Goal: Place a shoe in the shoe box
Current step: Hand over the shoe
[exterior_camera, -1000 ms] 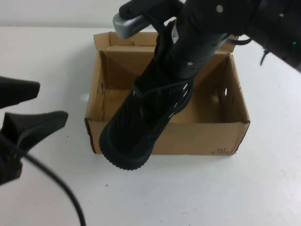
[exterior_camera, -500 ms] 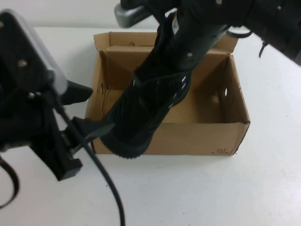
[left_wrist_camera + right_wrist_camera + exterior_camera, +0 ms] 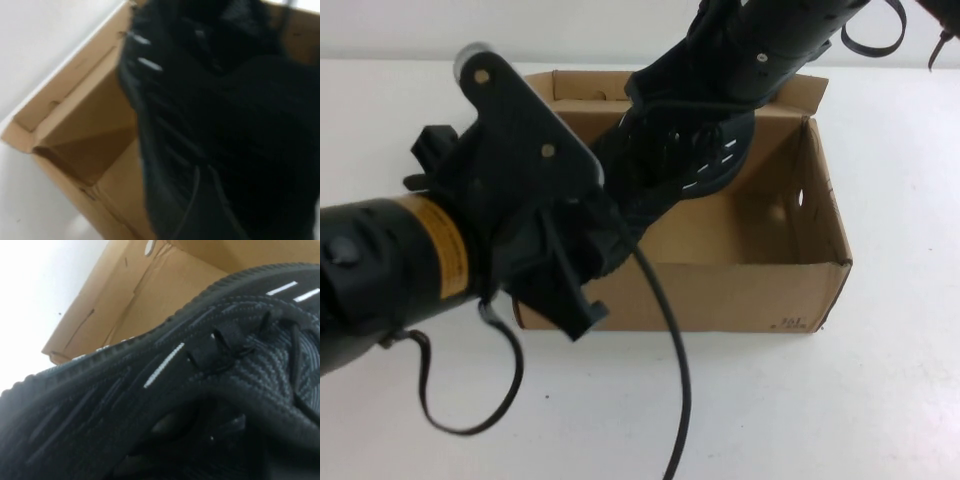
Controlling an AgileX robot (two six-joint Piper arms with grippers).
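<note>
- High view: small dark print is showing on the shoe box [image 3: 740, 290] front corner, unreadable. The right gripper [image 3: 705, 95] is clamping the shoe [image 3: 690, 165] over the box; the left gripper [image 3: 605, 235] is sitting at its heel, spread wide.
- Left wrist view: the shoe [image 3: 225, 135] is hanging above the box [image 3: 75, 130].
- Right wrist view: silver dashes are marking the shoe [image 3: 165, 390].

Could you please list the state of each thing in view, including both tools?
shoe: held up at a tilt over the box, heel toward the left front corner.
shoe box: open, flaps up, nothing lying inside.
left tool: open wide, at the shoe's heel end.
right tool: shut on the shoe, above the box's far side.
</note>
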